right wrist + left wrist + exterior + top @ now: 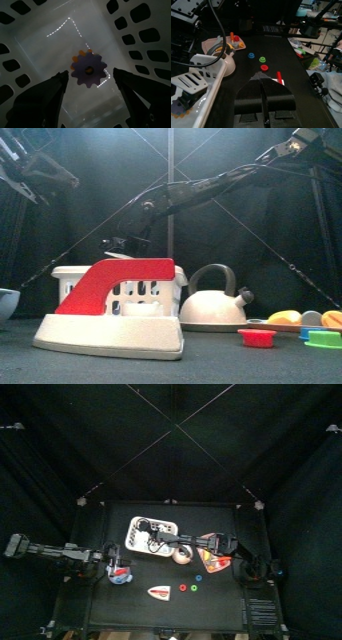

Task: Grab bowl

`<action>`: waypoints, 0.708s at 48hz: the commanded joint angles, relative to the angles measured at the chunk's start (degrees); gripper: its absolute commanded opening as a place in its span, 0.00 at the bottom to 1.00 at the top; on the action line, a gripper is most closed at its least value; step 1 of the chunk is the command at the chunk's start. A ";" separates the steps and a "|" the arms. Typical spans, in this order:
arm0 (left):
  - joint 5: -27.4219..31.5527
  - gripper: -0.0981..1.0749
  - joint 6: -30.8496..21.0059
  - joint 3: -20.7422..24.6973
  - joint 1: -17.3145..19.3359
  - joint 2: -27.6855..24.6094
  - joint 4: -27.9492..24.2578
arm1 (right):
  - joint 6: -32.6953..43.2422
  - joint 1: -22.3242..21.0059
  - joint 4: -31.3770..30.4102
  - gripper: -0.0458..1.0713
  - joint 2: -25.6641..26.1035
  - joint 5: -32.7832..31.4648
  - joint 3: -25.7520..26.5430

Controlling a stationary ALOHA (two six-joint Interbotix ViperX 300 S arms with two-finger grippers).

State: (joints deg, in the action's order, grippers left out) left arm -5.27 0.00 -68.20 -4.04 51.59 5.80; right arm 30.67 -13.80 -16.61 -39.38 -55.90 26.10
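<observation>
Black curtains hang on three sides of the small black table

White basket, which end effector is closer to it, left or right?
Right. The right end effector reaches inside the white basket, jaws open; the left end effector sits shut outside it, alongside.

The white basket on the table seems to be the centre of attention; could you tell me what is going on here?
The right arm reaches across into the white basket. The right gripper hangs open inside it, over a purple gear-shaped toy on the basket's floor, with nothing gripped. The left gripper is shut and empty at the table's left side. The white kettle beside the basket is untouched.
</observation>
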 commanded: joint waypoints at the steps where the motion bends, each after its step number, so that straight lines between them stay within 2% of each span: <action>1: -0.09 0.06 0.09 0.70 0.09 0.00 -0.18 | 0.00 -0.09 -0.18 0.94 4.92 0.00 1.49; 18: -0.09 0.06 0.09 0.97 0.18 -0.09 -0.09 | -0.09 3.60 -1.41 0.94 13.45 -0.26 -1.32; 34: -0.09 0.06 -0.26 1.41 0.70 0.00 1.41 | 2.02 11.43 -4.92 0.94 23.99 2.72 -13.71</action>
State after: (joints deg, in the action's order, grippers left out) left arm -5.19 -0.18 -68.12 -3.60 51.68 6.15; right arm 31.99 -4.22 -21.27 -20.48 -55.20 14.85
